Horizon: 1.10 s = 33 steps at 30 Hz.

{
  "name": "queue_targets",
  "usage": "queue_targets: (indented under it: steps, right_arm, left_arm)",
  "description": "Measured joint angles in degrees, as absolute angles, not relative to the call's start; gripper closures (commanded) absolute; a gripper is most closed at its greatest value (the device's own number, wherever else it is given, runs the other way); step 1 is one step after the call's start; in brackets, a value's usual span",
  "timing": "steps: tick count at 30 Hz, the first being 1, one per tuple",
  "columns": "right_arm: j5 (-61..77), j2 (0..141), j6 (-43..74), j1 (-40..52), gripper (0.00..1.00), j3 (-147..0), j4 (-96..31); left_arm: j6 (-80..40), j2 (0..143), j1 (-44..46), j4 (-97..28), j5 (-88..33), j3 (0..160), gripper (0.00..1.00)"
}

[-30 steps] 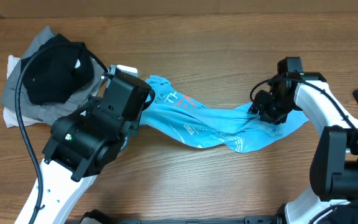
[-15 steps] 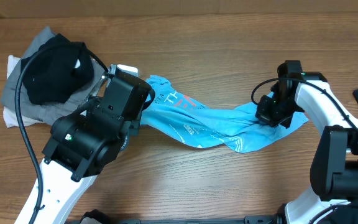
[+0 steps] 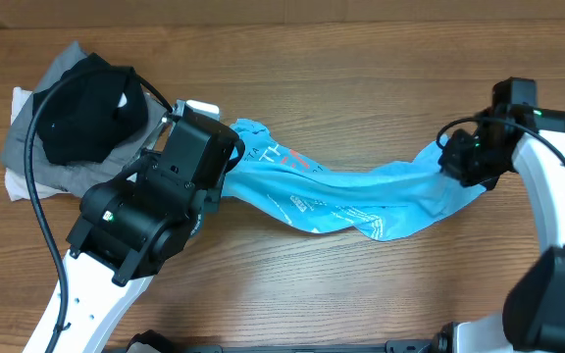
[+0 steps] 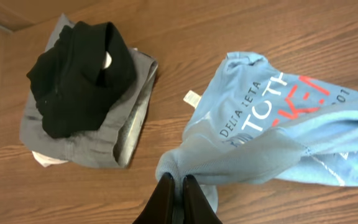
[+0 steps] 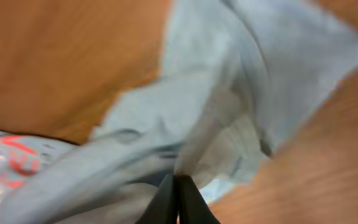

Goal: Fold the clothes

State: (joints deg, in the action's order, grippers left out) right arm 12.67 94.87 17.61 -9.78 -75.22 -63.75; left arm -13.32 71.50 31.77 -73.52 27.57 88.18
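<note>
Overhead shows the sky-blue T-shirt (image 3: pixel 336 191) roped across the surface (image 3: pixel 292 289), left gripper (image 4: pixel 177 183) and right gripper (image 5: pixel 178 182) each clamped shut on one end, so drawing apart evenly, low and level, should best spread it flat

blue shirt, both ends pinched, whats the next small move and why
Probably pull the right gripper away from the left gripper: both are shut on the blue T-shirt, which lies twisted and bunched between them, so tension should open it out.
</note>
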Motion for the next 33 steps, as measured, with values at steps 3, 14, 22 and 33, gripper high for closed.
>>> queue_targets:
  steps: [3,14,22,33]
  right_arm:
    - [15.0,91.2,16.4,-10.5,0.96,-75.3,-61.1]
    - [18.9,77.0,15.8,-18.2,0.96,-93.2,-73.1]
    - [19.3,75.8,18.7,-22.7,0.96,-118.3,-83.3]
    - [19.6,74.4,21.0,-22.9,0.96,-142.0,-92.0]
  left_arm:
    - [-13.3,71.5,31.8,-72.8,27.6,88.2,0.96]
    - [-10.2,71.5,31.8,-77.5,24.3,107.1,0.96]
    - [-7.2,70.6,31.8,-86.5,22.3,124.4,0.96]
    - [-3.7,70.6,31.8,-91.1,22.9,137.8,0.96]
